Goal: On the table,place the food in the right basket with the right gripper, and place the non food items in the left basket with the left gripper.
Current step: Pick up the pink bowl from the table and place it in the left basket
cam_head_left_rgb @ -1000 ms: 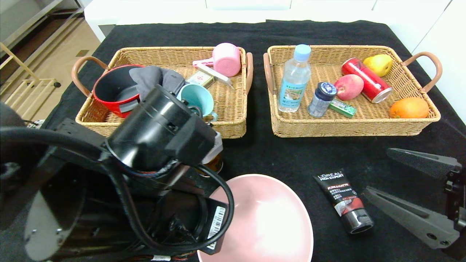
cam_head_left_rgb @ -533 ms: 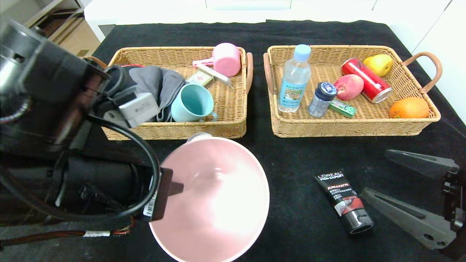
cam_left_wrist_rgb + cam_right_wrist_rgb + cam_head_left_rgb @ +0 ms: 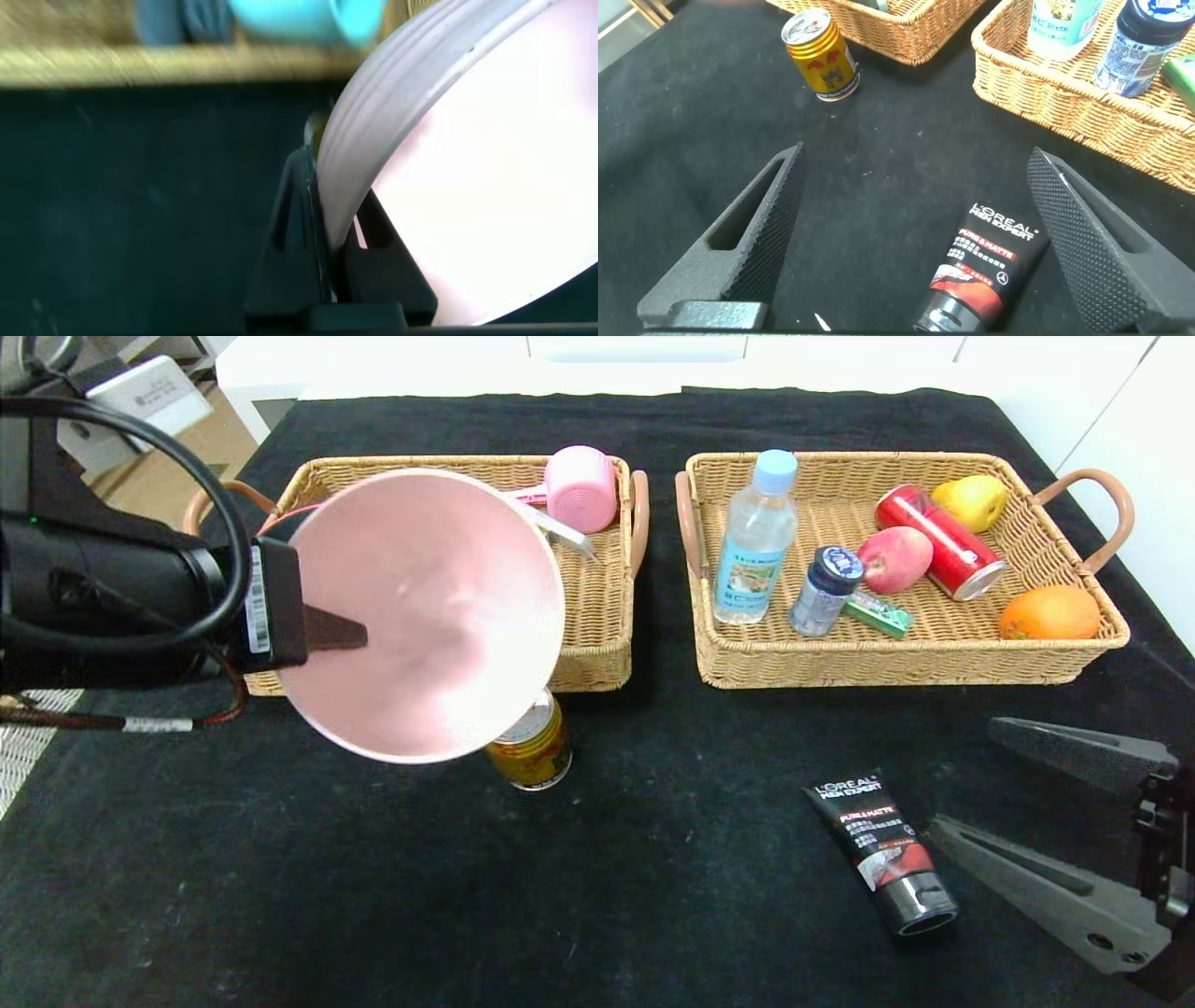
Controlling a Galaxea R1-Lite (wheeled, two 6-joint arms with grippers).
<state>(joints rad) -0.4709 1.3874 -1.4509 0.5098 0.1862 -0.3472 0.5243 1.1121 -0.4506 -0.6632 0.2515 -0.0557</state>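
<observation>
Gripping the pink bowl (image 3: 425, 611) by its rim, the left gripper (image 3: 313, 630) holds it tilted above the left basket (image 3: 597, 616) at ten o'clock in the head view; the yellow can (image 3: 530, 747) stands just below. Left wrist view: fingers (image 3: 299, 238) pinch the bowl rim. Right wrist view: right gripper (image 3: 920, 252) spread wide, empty, over the black tube (image 3: 980, 271) at five o'clock.

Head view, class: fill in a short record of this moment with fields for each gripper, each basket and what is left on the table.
left gripper: shut on pink bowl, held over left basket
right gripper: open, empty, beside tube
right basket: bottle, jar, red can, fruit
left on table: yellow can, tube
</observation>
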